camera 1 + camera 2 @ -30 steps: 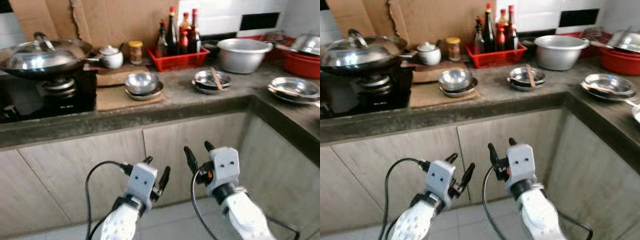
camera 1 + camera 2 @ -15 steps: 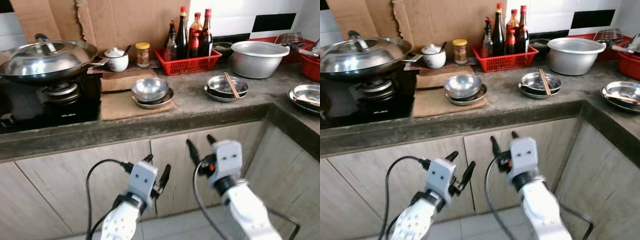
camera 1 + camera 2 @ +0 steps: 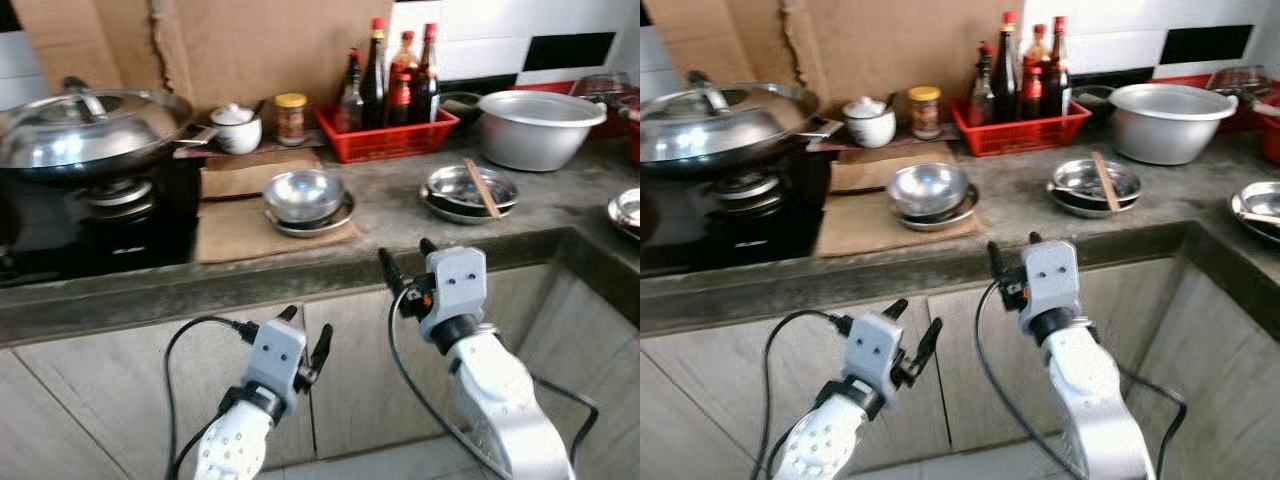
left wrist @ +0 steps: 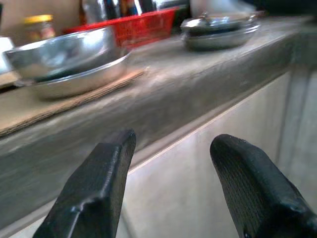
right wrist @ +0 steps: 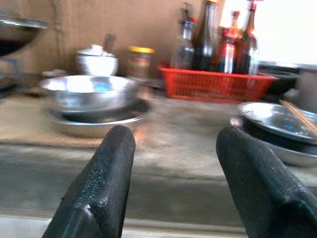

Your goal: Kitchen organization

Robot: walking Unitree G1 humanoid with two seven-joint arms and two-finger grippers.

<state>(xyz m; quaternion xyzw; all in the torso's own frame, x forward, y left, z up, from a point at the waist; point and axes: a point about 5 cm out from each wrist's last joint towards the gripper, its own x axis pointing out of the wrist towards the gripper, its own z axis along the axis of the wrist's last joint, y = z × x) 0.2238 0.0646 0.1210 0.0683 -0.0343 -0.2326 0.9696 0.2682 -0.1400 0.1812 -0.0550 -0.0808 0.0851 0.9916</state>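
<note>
A steel bowl sits in a steel plate on a cardboard mat on the grey counter. To its right is a second steel dish with chopsticks lying across it. My right gripper is open and raised to the counter's front edge, between the two dishes and in front of them. In the right wrist view the bowl lies beyond its left finger. My left gripper is open and lower, in front of the cabinet doors; its wrist view looks up at the bowl.
A lidded wok stands on the black stove at the left. Behind are a white pot, a jar, a red basket of bottles and a large steel basin. The counter turns a corner at right.
The view has shifted, bringing the counter nearer. My right gripper has risen a little and moved forward to the counter's edge. The left gripper stays low and open.
</note>
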